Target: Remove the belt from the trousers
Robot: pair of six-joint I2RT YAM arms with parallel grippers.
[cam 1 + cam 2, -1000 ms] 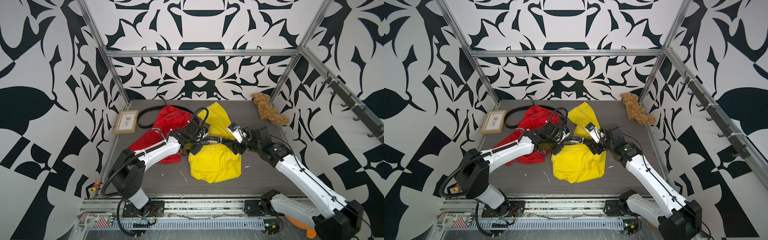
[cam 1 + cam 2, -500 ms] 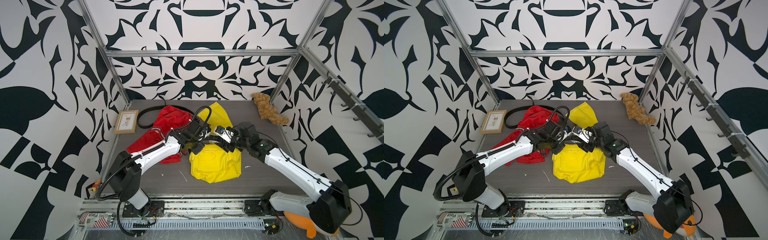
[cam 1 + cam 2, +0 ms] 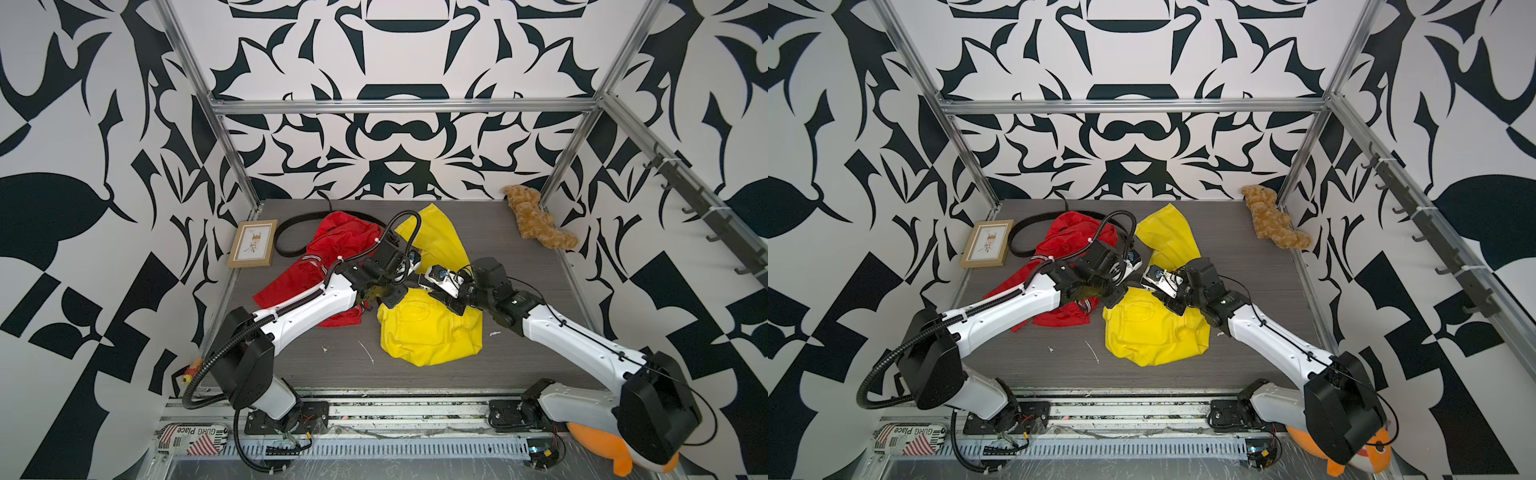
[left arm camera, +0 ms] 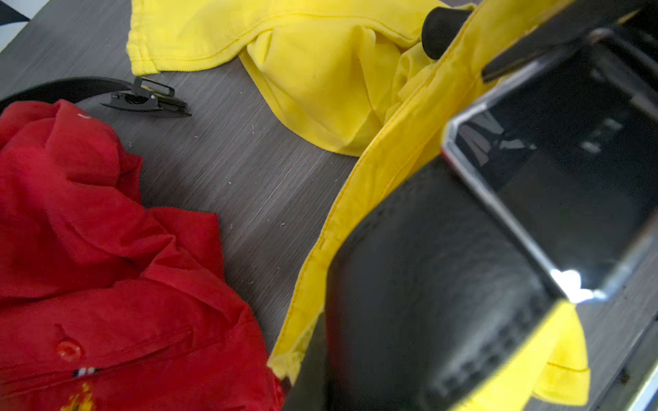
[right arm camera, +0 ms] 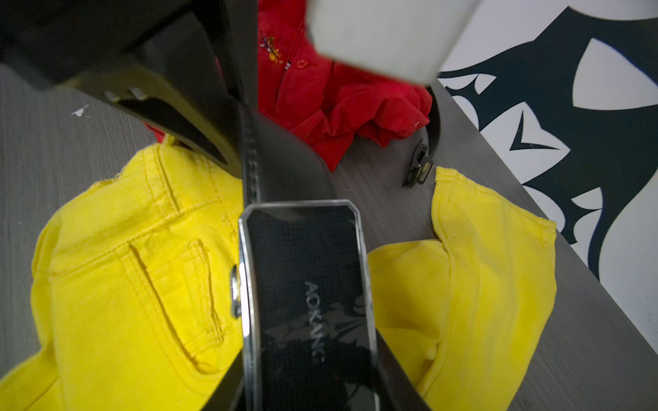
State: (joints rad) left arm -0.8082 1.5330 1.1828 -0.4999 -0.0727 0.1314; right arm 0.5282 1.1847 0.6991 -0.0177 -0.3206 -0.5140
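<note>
The yellow trousers (image 3: 428,332) lie crumpled mid-table, and the red trousers (image 3: 345,245) lie to their left. Above the yellow waistband (image 4: 359,199) a black belt is stretched between both grippers. Its glossy chrome-edged buckle (image 5: 306,284) sits between the fingers of my right gripper (image 3: 426,286), which is shut on its two sides. The strap (image 5: 281,163) runs from the buckle into my left gripper (image 3: 392,296), which is shut on it. Whether the strap still passes through the belt loops is hidden.
A second black belt (image 3: 291,232) lies loose behind the red trousers, its buckle (image 4: 146,98) on the table. A picture frame (image 3: 252,249) leans at the left wall. A brown plush (image 3: 536,220) sits in the back right corner.
My right arm has swung left to meet the left gripper, and its jaws have narrowed onto the buckle. The left arm has barely moved.
</note>
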